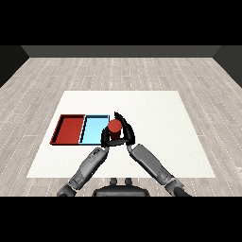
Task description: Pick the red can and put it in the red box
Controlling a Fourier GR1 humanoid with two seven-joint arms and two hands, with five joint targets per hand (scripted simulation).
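The red can (114,126) stands upright at the right edge of the light blue tray (92,128), with its dark lower part showing below the red top. My right hand (126,133) is curled round the can from the right, with its fingers reaching up behind it. Whether the can rests on the table or is lifted cannot be told. My left hand (104,139) sits just left of and below the can, at the blue tray's near right corner, with its fingers against the can. The red tray (69,129) lies to the left of the blue one and holds nothing.
The two trays lie side by side at the left of the white table (156,127). Both forearms come in from the lower corners and meet near the can. Bare table surface stretches to the right and behind the can.
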